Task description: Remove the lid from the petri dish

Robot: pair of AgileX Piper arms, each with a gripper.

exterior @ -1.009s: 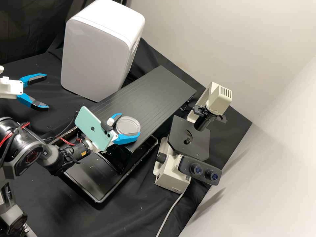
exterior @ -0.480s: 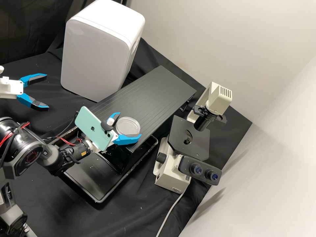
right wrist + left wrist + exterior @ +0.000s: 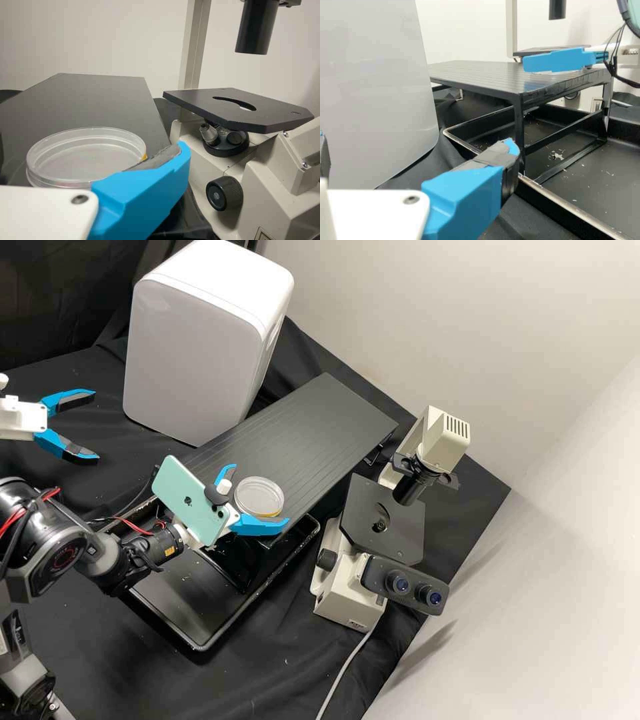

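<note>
From my station the biggest thing I see is the black bench [image 3: 280,667], covered with a dark cloth. At its back stands a large white box [image 3: 200,340] with rounded corners. In front of the box, a black ribbed platform [image 3: 313,427] stands on legs, only its near end inside a shallow black tray [image 3: 200,642]. Just beside the platform, on the side away from the arms, is a white microscope [image 3: 387,533] with a black stage and two eyepieces. A grey cable goes from it toward the near edge of the bench.

The right arm [image 3: 60,553] enters low at the left edge of the high view and extends to the near corner of the platform. On its wrist it carries a flat mint-green device [image 3: 190,501]. The right gripper [image 3: 259,495] is at the level of the platform top. Its two blue fingers [image 3: 145,185] are spread, one on each side of the petri dish [image 3: 259,497]. The nearer finger lies very close against the rim of the dish, but I cannot tell if its pad really touches.

The left gripper [image 3: 95,425] hangs well apart from the dish, over the cloth near the white box. Its fingers are wide apart and nothing is between them.

The petri dish sits on the platform near that corner, between the right fingers. Its clear lid [image 3: 85,150] is on it, and a little yellow shows at the rim beside the finger.
</note>
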